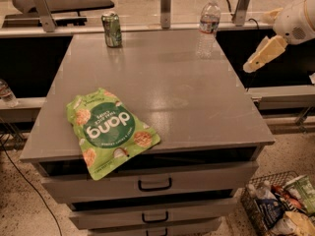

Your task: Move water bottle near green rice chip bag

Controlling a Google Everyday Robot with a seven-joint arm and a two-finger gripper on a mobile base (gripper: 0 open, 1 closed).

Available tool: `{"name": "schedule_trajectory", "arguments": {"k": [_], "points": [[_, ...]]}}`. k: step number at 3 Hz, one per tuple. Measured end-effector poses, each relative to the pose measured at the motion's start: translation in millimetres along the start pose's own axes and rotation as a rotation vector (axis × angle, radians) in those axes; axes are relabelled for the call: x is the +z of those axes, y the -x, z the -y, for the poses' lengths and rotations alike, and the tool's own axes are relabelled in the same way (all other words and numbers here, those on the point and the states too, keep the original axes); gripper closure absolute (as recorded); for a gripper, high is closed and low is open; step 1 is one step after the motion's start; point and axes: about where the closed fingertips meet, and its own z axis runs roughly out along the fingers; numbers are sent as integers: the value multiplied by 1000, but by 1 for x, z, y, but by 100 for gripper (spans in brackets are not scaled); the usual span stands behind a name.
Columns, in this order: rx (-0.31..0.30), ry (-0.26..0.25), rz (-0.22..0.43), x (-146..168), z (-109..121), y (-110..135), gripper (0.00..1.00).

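"dong" on green rice chip bag [110, 129], front left; water bottle [208, 26] back right; end effector [259, 57] farther right, state unclear.

White rounded arm [295, 26], cream jaws, far right.

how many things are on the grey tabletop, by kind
bottles: 1, the water bottle
cans: 1, the green can
bags: 1, the green chip bag
total: 3
The gripper hangs beyond the table on its right side, apart from the bottle.
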Motion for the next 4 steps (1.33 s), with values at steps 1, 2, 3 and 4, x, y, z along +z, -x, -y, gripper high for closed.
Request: {"name": "schedule_trajectory", "arguments": {"k": [1, 2, 3, 4], "points": [[14, 10, 29, 12, 1, 5, 0], [62, 2, 81, 35, 6, 13, 0], [132, -38, 157, 54, 16, 25, 0], [205, -77, 235, 74, 27, 37, 0]]}}
